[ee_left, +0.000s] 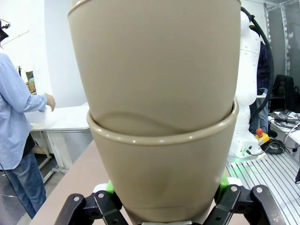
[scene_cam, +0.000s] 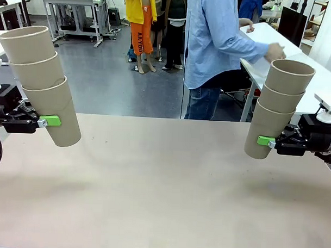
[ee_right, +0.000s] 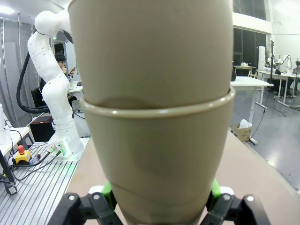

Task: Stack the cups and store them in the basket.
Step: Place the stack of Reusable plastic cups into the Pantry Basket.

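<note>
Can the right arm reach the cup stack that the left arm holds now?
Probably yes: nothing stands between them above the table. But the right tool is shut on its own cup stack.

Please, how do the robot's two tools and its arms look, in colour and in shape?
The left tool and right tool are black, angular linkages with bright green pads. The left arm is white with rounded joints, and a thick black cable loops beside it. The right arm looks alike.
</note>
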`<action>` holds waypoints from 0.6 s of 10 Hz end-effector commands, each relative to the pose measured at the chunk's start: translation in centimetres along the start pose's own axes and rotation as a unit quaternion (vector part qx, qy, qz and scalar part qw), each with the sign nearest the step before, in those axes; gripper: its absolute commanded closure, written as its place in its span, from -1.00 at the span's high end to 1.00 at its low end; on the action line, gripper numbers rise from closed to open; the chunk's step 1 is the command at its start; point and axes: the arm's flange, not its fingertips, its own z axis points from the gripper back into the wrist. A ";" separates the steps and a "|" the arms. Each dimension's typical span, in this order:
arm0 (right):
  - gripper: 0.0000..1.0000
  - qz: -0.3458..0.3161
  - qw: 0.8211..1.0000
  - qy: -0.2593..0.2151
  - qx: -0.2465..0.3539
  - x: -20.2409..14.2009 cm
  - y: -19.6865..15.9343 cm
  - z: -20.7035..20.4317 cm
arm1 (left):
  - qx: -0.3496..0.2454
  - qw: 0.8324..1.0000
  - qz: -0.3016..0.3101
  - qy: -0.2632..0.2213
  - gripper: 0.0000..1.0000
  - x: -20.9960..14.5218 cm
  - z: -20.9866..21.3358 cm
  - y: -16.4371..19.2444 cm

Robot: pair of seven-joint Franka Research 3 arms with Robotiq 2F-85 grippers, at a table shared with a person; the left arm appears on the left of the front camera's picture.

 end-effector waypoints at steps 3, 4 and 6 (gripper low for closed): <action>0.67 0.006 1.000 -0.001 -0.001 0.3 0.0 0.0 | -0.003 1.000 -0.004 -0.003 0.71 0.4 0.2 -0.3; 0.67 0.006 1.000 -0.001 -0.001 0.3 0.0 0.0 | -0.003 1.000 -0.004 -0.003 0.71 0.4 0.2 -0.3; 0.67 0.006 1.000 -0.001 -0.001 0.3 0.0 0.0 | -0.003 1.000 -0.004 -0.003 0.71 0.4 0.2 -0.3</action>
